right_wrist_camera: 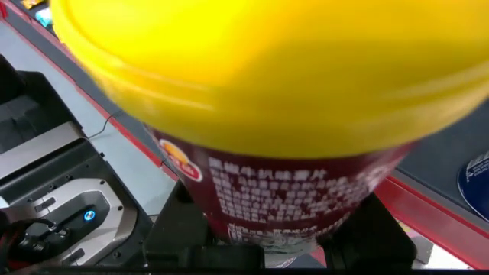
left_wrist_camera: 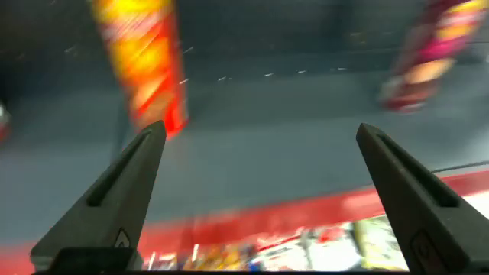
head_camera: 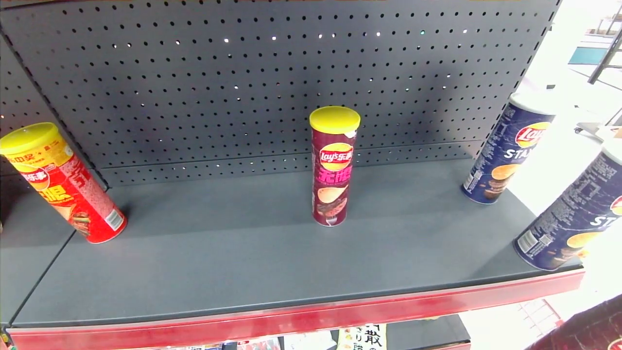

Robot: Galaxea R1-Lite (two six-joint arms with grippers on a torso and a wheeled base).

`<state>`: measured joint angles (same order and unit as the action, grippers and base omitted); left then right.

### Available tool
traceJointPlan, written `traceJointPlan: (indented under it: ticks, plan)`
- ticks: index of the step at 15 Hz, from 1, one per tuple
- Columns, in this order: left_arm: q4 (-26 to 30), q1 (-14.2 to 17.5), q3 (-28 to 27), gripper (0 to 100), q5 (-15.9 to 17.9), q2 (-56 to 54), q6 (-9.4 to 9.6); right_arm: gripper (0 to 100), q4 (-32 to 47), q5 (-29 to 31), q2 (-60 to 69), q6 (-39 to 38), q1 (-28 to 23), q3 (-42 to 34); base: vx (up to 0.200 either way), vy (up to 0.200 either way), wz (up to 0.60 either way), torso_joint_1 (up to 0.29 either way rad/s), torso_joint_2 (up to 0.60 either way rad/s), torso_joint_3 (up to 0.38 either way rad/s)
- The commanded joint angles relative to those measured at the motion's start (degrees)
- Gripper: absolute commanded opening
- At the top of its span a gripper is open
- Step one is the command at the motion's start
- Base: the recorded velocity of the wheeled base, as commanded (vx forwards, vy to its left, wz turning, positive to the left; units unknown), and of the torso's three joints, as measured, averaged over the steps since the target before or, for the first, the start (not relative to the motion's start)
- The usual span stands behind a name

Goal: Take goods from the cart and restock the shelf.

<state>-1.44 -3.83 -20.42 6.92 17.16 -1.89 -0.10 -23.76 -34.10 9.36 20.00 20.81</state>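
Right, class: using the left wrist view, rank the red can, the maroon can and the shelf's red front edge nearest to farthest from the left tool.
1. The red front edge, ahead of the left tool.
2. The red can, left end of the shelf.
3. The maroon can, mid-shelf, farthest.

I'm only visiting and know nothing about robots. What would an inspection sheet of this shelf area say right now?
Surface: grey shelf, red front edge, pegboard behind.
Job's things: red can left, maroon can middle, rear blue can and front blue can right, all standing on the shelf.
Clutter: nothing seen.
Grippers: left gripper open, empty, facing the shelf; right gripper shut on the held maroon can.
Cables: one thin dark cable past the held maroon can.
Surroundings: lower shelf with packaged goods; bright floor to the right.
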Motion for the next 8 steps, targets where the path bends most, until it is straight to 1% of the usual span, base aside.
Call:
traceJointPlan:
  ticks: [1, 2, 3, 4, 5, 6, 8]
  plan:
    - [-4.9, -9.4, -20.1, 100, 17.9, 35.5, 5.32, 0, -0.1, 0.1, -1.6, 0.0, 0.0, 0.6, 0.000, 0.000, 0.00, 0.000, 0.00, 0.000]
    - [-5.3, -10.8, -21.9, 100, 19.2, 39.4, 6.37, 0, -0.2, 0.1, -1.9, 0.0, -0.1, 0.6, 0.000, 0.000, 0.00, 0.000, 0.00, 0.000]
    - [-5.9, -14.6, -25.4, 100, 20.4, 46.5, 7.69, 0, -0.2, 0.1, -1.9, 0.0, -0.1, 0.6, 0.000, 0.000, 0.00, 0.000, 0.00, 0.000]
    - [-5.9, -17.6, -28.5, 100, 22.0, 51.7, 7.69, 0, -0.2, 0.2, -1.9, -0.2, -0.2, 0.8, 0.000, 0.000, 0.00, 0.000, 0.00, 0.000]
    - [-6.0, -19.3, -31.5, 100, 23.8, 56.8, 8.22, 0, -0.2, 0.2, -1.9, -0.2, -0.2, 0.9, 0.000, 0.000, 0.00, 0.000, 0.00, 0.000]
    - [-6.3, -19.9, -33.9, 100, 25.3, 60.8, 9.71, 0, -0.2, 0.2, -1.9, -0.2, -0.2, 0.9, 0.000, 0.000, 0.00, 0.000, 0.00, 0.000]
    - [-6.5, -20.3, -37.3, 100, 27.4, 66.9, 14.02, 0, -0.2, 0.3, -1.9, -0.2, -0.2, 0.9, 0.000, 0.000, 0.00, 0.000, 0.00, 0.000]
